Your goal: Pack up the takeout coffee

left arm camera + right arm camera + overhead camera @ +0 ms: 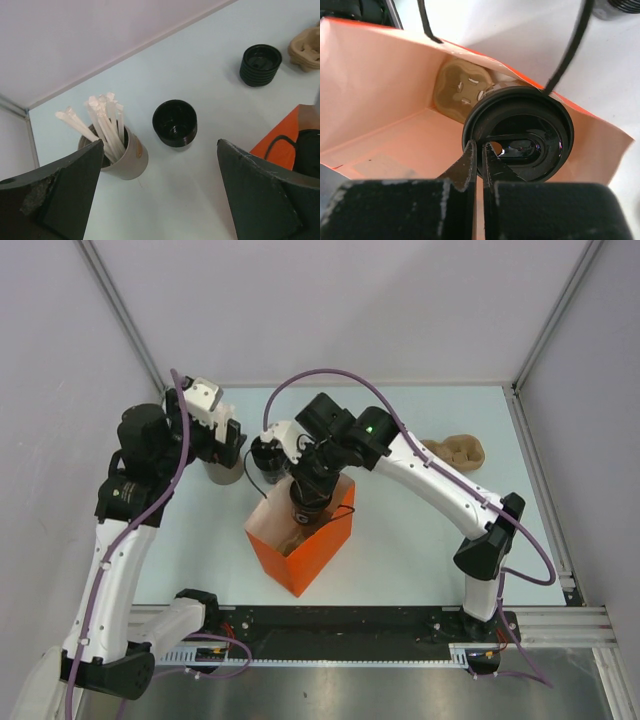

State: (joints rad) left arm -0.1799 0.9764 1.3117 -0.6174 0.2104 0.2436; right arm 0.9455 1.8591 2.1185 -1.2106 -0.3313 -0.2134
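Takeout coffee, lidded: inside orange bag, pulp carrier at bag bottom. R gripper pinched shut on lid rim, prob. to lower it upright. L gripper spread wide, empty, above straw cup.

One each: bag, lidded cup, lidless cup, straw cup (trays: two).

Light is bright, even and diffuse from overhead; shadows fall faint and soft-edged; just beyond the right pincer the lid carries small glints; past the bag the table washes out white; that pincer's fingers sit soft-focused at close range; the left pincer has dark, blurred fingers, while straws ahead of them are sharp.
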